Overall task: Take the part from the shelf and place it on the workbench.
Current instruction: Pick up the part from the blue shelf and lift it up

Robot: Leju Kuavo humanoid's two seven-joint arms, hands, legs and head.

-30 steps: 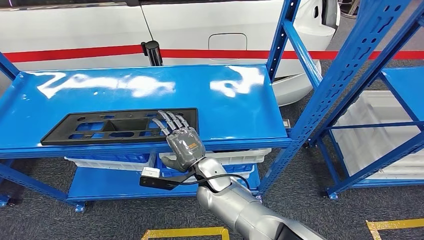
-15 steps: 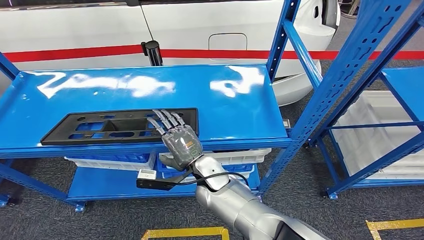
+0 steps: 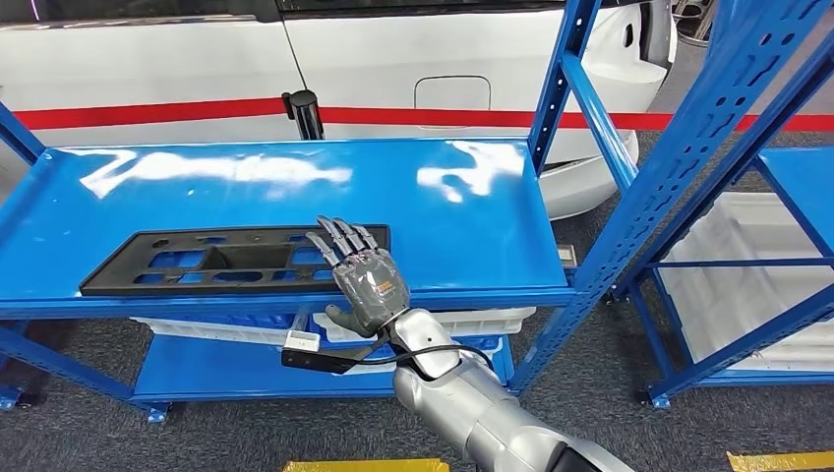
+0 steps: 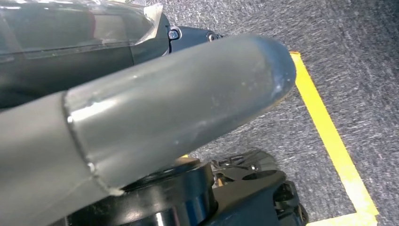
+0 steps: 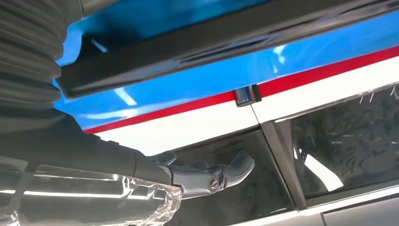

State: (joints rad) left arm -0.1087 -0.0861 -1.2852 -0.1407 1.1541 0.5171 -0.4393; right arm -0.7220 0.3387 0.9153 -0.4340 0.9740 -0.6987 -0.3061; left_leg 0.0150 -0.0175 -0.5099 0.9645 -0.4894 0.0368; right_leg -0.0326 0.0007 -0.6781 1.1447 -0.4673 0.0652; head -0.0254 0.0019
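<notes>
So the black part [image 3: 236,259] is lying flat on the top level of the blue shelf [image 3: 472,226], close to the shelf's front edge, with its long axis running along that edge. The right hand [image 3: 362,280] sits at the end of the part nearest the shelf's upright post, fingers spread and straight, tips over that end. It isn't gripping anything as far as I can see; whether the tips actually touch the plastic I can't tell. In the right wrist view the part [image 5: 197,47] shows as a dark bar right by the hand [image 5: 207,176], whose fingers are apart with nothing in them.

The left hand [image 4: 155,122] hangs down over the floor, and it's open. So the right one is clearly nearer; most of the part stretches away from it along the shelf edge.
</notes>
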